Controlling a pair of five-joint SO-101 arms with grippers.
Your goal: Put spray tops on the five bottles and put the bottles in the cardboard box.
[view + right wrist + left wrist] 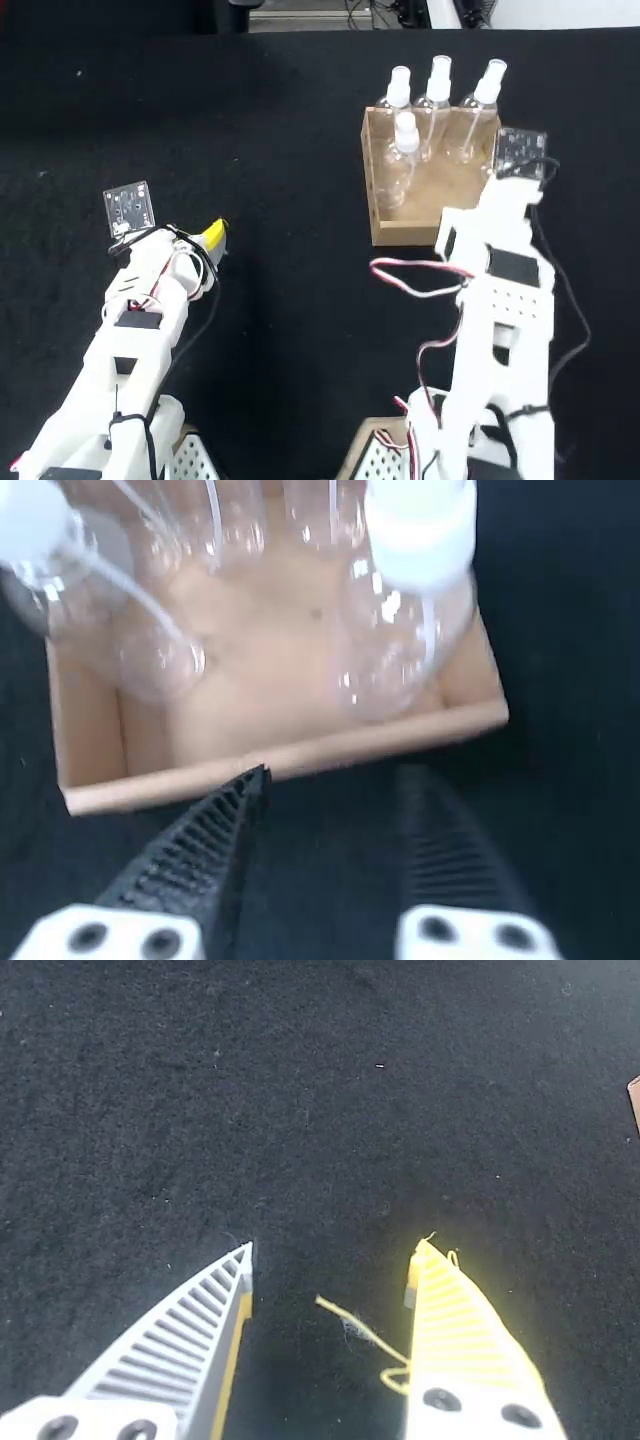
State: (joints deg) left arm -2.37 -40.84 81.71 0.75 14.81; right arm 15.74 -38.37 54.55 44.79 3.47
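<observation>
The black table (pixel 300 150) lay bare on its left and near parts, with the left arm (pixel 140 310) resting near left and the right arm (pixel 500 300) stretched toward the far right. There the cardboard box (pixel 372 190) stood, and the right arm's wrist hung over its near right corner. Five bottles (pixel 430 125) stood upright inside it: three in a row along the far wall, one nearer on the left and one nearer on the right. Each carried one of the white spray tops (pixel 440 70). The fifth bottle stood under the wrist, so the task looked wholly done, with no bottle left to account for. The left gripper (pixel 333 1250) hovered over bare cloth, its fingers spread and empty. The right gripper (pixel 335 772) sat just at the box's near wall, its fingers likewise parted and holding nothing.
</observation>
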